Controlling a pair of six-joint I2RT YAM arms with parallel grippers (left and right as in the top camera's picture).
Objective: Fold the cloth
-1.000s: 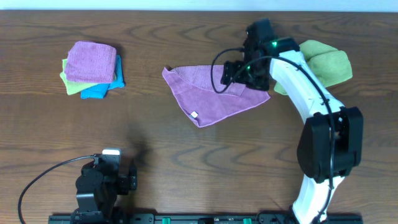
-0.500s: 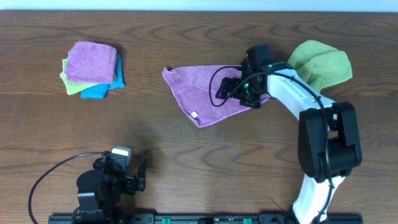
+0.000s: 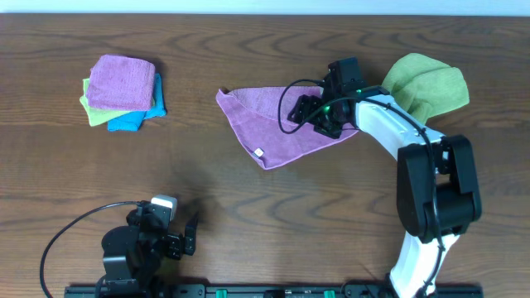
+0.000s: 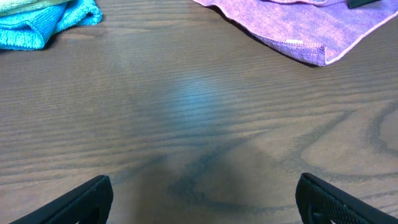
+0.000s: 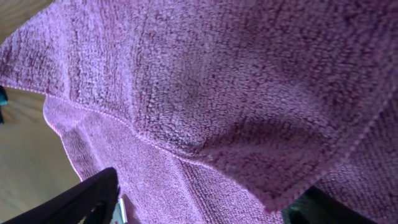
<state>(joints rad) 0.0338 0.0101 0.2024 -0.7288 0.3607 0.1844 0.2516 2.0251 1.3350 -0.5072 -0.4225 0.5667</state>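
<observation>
The violet-purple cloth lies in the middle back of the table, folded into a rough triangle, with its white tag near the front corner. My right gripper is low over the cloth's right part, open, its fingers wide apart on either side of a folded upper layer. The cloth fills the right wrist view, with the right gripper's fingers at the bottom corners. My left gripper is open and empty near the front edge. In the left wrist view the left gripper faces the cloth's front corner.
A stack of folded cloths, pinker purple on lime green and blue, sits at the back left; its blue cloth also shows in the left wrist view. A crumpled green cloth lies at the back right, behind my right arm.
My right gripper has come down and forward onto the cloth's right part. The left gripper has turned slightly at the front. The cloth's outline is nearly unchanged.
</observation>
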